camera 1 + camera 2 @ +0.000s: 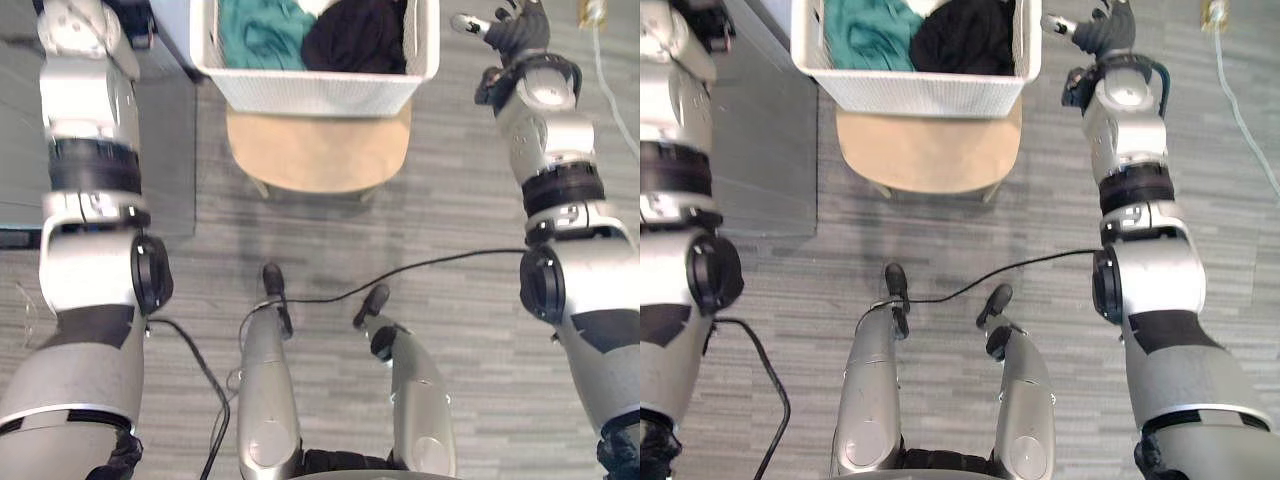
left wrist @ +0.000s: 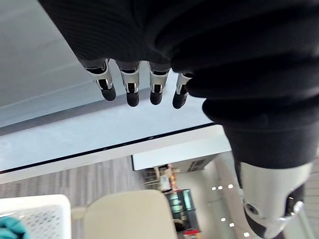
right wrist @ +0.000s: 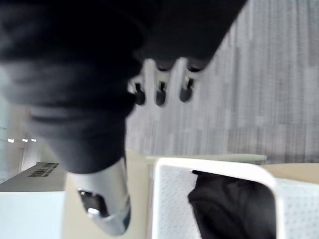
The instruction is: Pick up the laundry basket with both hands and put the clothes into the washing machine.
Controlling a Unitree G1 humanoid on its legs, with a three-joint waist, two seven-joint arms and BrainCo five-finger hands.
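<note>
Floor (image 1: 470,200): grey planks.
Chair (image 1: 320,150): tan, under laundry basket (image 1: 310,92).
Left hand (image 2: 131,88): fingers straight, empty.
Right hand (image 1: 512,32): relaxed, empty.

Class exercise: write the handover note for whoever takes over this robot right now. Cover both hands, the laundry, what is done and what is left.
Left hand: open, empty, held clear of the basket.
Right hand: open, empty, close beside the basket's right rim, no grip on it.
Laundry basket: sits on a beige chair in front of the robot, with a teal garment and a black garment inside.
Done: arms raised on either side; the basket is not yet lifted.
Left: grip both sides, lift, put the clothes into the washing machine.
</note>
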